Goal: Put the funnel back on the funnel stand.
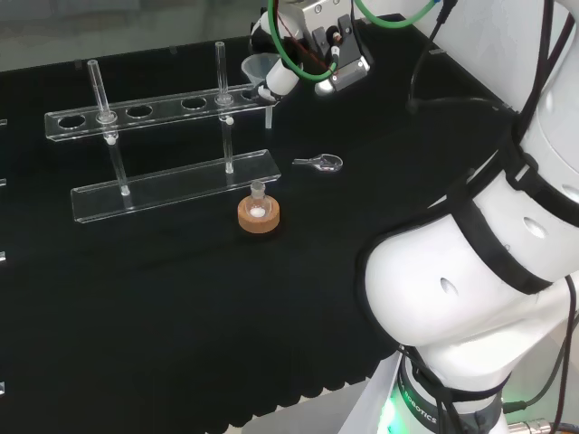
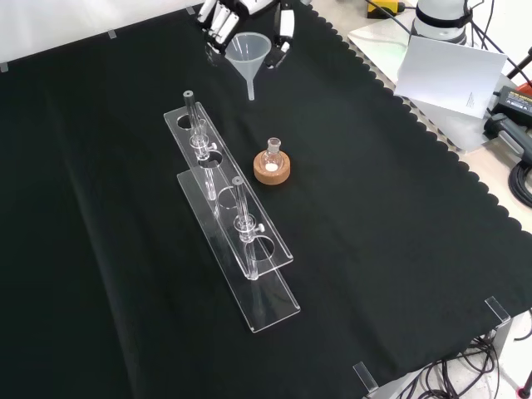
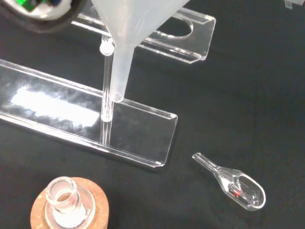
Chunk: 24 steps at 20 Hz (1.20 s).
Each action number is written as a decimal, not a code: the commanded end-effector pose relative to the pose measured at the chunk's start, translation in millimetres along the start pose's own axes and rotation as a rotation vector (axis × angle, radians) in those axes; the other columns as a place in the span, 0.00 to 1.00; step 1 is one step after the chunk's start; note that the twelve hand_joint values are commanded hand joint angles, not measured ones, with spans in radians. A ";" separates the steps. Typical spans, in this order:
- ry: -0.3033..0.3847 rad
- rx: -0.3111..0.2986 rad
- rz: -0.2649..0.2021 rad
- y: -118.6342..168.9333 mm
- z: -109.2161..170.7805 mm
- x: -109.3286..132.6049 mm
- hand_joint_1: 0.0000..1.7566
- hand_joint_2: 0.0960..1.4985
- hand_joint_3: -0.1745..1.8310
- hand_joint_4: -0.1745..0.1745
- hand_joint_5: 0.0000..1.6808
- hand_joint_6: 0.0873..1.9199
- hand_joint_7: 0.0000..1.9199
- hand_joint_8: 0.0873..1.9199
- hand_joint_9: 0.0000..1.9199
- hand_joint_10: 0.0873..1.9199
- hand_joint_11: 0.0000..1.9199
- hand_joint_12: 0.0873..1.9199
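Holding funnel [image 2: 252, 55] in hand [image 2: 223, 23], above cloth, beside funnel stand [image 2: 233, 218]

The black cloth-covered bench [image 2: 125, 274] carries a clear acrylic funnel stand [image 2: 237, 249] — a cork ring [image 2: 273, 171] at its three o'clock in the front view — and a small clear glass scoop [image 1: 319, 163].

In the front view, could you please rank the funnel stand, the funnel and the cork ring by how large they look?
1. funnel stand, by far the largest
2. funnel
3. cork ring; close to the funnel, so that order is unsure.
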<state>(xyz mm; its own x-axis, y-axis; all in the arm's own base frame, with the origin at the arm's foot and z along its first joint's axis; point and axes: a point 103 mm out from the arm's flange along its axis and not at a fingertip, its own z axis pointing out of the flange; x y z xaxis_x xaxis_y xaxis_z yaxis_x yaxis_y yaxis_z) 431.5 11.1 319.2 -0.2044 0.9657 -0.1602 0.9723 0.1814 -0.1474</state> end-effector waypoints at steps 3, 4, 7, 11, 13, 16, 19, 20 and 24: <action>-0.007 -0.029 0.004 16.8 -7.2 -10.5 0.48 0.44 0.38 0.57 0.55 0.34 0.41 0.33 0.53 0.18 0.30 0.64; -0.007 -0.032 0.005 20.0 -8.8 -11.5 0.48 0.44 0.38 0.57 0.55 0.34 0.41 0.33 0.53 0.18 0.31 0.64; -0.007 -0.048 0.005 31.5 -14.5 -15.5 0.48 0.44 0.38 0.57 0.55 0.34 0.41 0.33 0.53 0.18 0.31 0.64; -0.007 -0.068 0.008 47.7 -18.5 -18.8 0.48 0.44 0.38 0.57 0.55 0.34 0.41 0.33 0.53 0.18 0.31 0.64; -0.007 -0.070 0.007 56.4 -19.0 -20.4 0.48 0.44 0.38 0.56 0.55 0.34 0.41 0.33 0.53 0.18 0.31 0.64; -0.008 -0.073 0.007 68.1 -18.8 -24.2 0.48 0.44 0.39 0.56 0.55 0.35 0.41 0.33 0.53 0.18 0.31 0.64; -0.006 -0.067 0.008 79.5 -16.5 -30.3 0.48 0.45 0.39 0.56 0.55 0.35 0.41 0.33 0.53 0.18 0.31 0.64; -0.004 -0.067 0.009 83.4 -15.2 -33.0 0.48 0.45 0.39 0.56 0.55 0.35 0.41 0.33 0.53 0.18 0.31 0.64; 0.000 -0.067 0.012 93.6 -10.9 -39.5 0.48 0.45 0.39 0.56 0.55 0.35 0.41 0.33 0.53 0.18 0.31 0.64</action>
<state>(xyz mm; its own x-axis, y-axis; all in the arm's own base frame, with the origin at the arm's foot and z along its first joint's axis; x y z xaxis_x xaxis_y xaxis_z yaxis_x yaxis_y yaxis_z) 516.9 0.6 327.0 -0.1968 0.9666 -0.1643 0.9792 0.1853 -0.0826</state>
